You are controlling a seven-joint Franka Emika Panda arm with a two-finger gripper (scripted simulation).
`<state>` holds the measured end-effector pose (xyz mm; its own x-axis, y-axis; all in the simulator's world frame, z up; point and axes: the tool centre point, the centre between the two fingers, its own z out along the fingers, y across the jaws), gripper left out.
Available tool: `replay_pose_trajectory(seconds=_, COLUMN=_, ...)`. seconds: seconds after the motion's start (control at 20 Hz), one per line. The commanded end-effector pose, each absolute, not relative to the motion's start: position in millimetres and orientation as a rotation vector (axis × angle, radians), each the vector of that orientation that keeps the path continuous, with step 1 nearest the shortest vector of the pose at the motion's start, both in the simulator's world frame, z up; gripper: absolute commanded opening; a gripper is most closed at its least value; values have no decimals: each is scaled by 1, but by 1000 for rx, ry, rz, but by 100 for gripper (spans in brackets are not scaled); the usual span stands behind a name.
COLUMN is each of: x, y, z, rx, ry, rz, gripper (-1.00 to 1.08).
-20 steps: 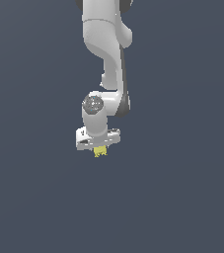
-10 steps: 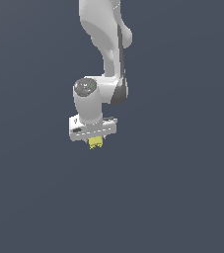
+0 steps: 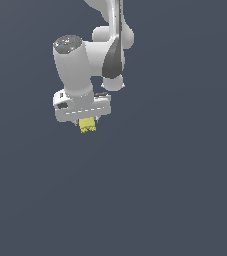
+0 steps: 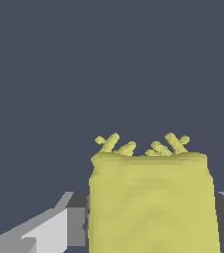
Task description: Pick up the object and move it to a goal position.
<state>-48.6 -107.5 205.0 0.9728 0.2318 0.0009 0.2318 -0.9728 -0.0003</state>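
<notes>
Arm: white Panda arm (image 3: 80, 65), upper-left-centre of exterior view.
Gripper (image 3: 86, 121): clamped on the object, fingers (image 4: 76, 225) tight on both sides.
Object (image 3: 87, 124): pale-yellow block, prongs prob. pointing away from the palm; sits under the gripper, against plain dark backdrop.

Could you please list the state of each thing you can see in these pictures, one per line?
Yellow block: held between the jaws, lifted clear of any surface, its prongs pointing away from the gripper.
Gripper: shut on the yellow block, jaws pressed against its two sides in the wrist view.
Arm: reaching down from the top of the exterior view, carrying the gripper.
</notes>
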Motion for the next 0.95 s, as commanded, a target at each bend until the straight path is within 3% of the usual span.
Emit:
replay_pose_trajectory(seconds=0.0, x=-55, y=-115, z=231, rx=-3119, ry=-367, rz=-1, gripper=-100)
replay_pose_trajectory(seconds=0.45, x=-68, y=-136, z=300, rx=-3119, ry=-367, rz=-1, gripper=-100)
replay_pose_trajectory(seconds=0.9, x=-71, y=-143, z=322, rx=-3120, ry=-367, rz=0, gripper=-100)
